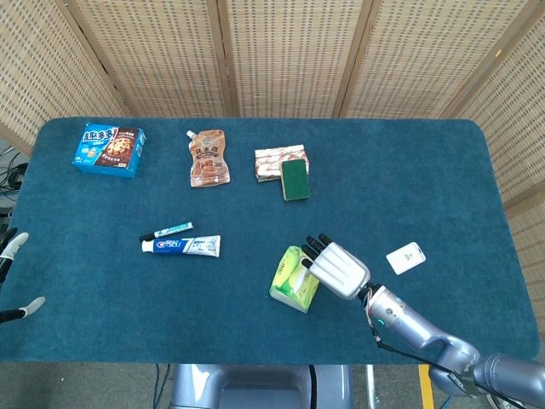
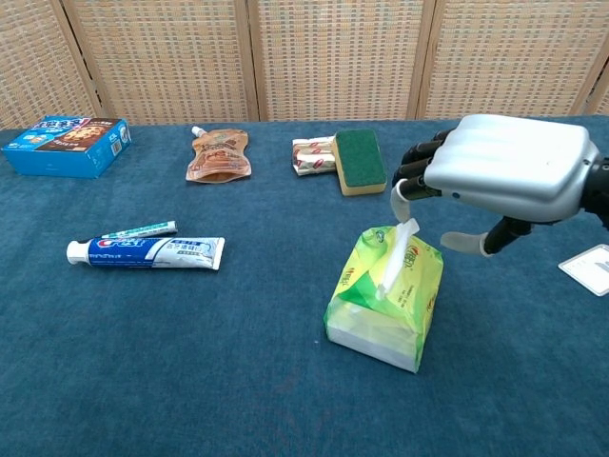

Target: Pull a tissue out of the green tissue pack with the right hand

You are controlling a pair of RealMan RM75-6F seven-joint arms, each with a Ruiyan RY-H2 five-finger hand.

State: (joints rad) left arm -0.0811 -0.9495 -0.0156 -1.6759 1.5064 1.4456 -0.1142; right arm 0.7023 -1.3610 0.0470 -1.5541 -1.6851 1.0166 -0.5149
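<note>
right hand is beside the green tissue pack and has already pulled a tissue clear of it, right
Not quite. The right hand is beside the pack, but no tissue is out: the chest view shows the tissue poking from the slot, with the fingers just above it, holding nothing.
</note>
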